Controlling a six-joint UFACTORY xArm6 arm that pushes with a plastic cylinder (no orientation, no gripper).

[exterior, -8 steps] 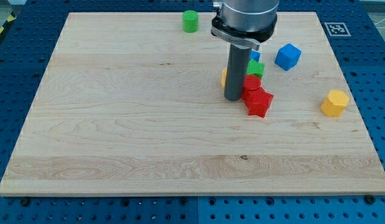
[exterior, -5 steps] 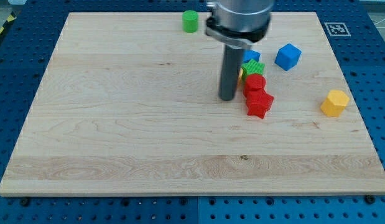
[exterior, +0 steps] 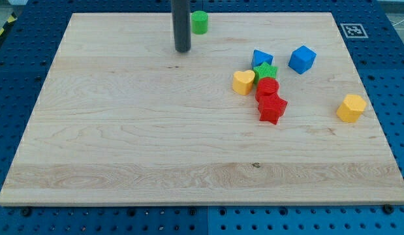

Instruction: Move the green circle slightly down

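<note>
The green circle is a short green cylinder near the view's top edge of the wooden board, a little left of centre. My tip rests on the board just below and to the left of the green circle, a small gap apart from it. The rod rises straight up out of the view's top.
A cluster sits right of centre: yellow heart, blue block, green star, red cylinder, red star. A blue cube and a yellow hexagon lie further to the view's right.
My tip has moved from beside the red blocks up and to the view's left, to just below-left of the green circle. The yellow heart, hidden before, now shows. No block has moved.
</note>
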